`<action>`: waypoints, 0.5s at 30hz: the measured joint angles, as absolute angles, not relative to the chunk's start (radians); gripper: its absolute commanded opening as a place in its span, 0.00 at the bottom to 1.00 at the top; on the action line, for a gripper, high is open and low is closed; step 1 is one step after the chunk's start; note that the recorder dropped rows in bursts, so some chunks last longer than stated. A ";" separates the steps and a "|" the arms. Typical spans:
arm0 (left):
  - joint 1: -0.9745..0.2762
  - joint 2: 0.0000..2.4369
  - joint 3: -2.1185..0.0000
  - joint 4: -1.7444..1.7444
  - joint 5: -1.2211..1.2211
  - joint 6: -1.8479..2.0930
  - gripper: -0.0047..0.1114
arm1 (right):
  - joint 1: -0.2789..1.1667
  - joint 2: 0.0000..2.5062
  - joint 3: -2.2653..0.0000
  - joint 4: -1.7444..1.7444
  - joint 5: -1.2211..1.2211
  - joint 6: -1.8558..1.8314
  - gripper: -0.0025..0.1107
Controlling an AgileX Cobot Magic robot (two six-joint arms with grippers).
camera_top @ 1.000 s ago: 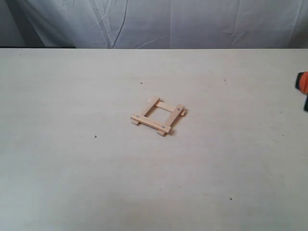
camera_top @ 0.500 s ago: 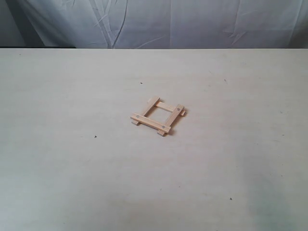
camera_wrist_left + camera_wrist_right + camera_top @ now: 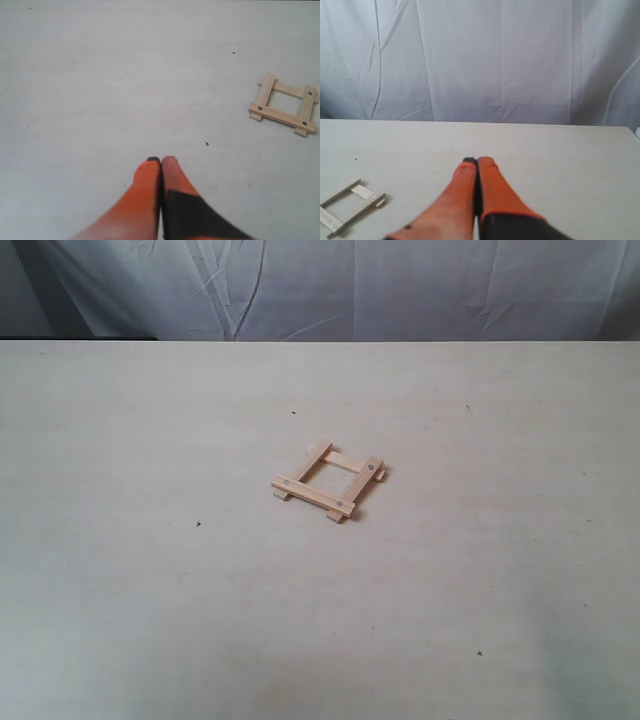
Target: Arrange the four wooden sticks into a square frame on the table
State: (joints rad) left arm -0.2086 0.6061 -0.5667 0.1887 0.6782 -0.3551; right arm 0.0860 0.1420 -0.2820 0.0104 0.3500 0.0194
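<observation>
The four wooden sticks lie joined as a small square frame (image 3: 329, 481) near the middle of the table (image 3: 150, 590), ends overlapping, with holes at the corners. The same square frame (image 3: 283, 104) shows in the left wrist view, far off to one side of my left gripper (image 3: 161, 160), which is shut with its orange fingers pressed together and nothing between them. In the right wrist view the square frame (image 3: 351, 206) sits at the picture's edge, well away from my right gripper (image 3: 477, 160), also shut and empty. Neither gripper appears in the exterior view.
A wrinkled white cloth backdrop (image 3: 350, 285) hangs behind the table's far edge and fills the right wrist view's background (image 3: 485, 55). Tiny dark specks (image 3: 198, 523) dot the tabletop.
The orange gripper at the exterior view's right edge one second ago has withdrawn out of sight. The frame has not moved.
</observation>
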 measured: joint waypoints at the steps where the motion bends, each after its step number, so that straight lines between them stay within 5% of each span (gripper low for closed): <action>1: -0.209 0.606 -0.567 0.189 0.678 -0.355 0.04 | 0.086 0.086 -0.223 0.010 0.343 0.019 0.03; 6: -0.209 0.606 -0.567 0.189 0.678 -0.355 0.04 | 0.086 0.007 -0.025 0.010 0.339 0.017 0.03; 15: -0.209 0.606 -0.567 0.189 0.678 -0.355 0.04 | 0.086 0.007 -0.001 0.010 0.335 0.017 0.03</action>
State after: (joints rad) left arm -0.2086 0.6061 -0.5667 0.1887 0.6782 -0.3551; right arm 0.0860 0.0069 -0.0010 0.0104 0.3352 0.0169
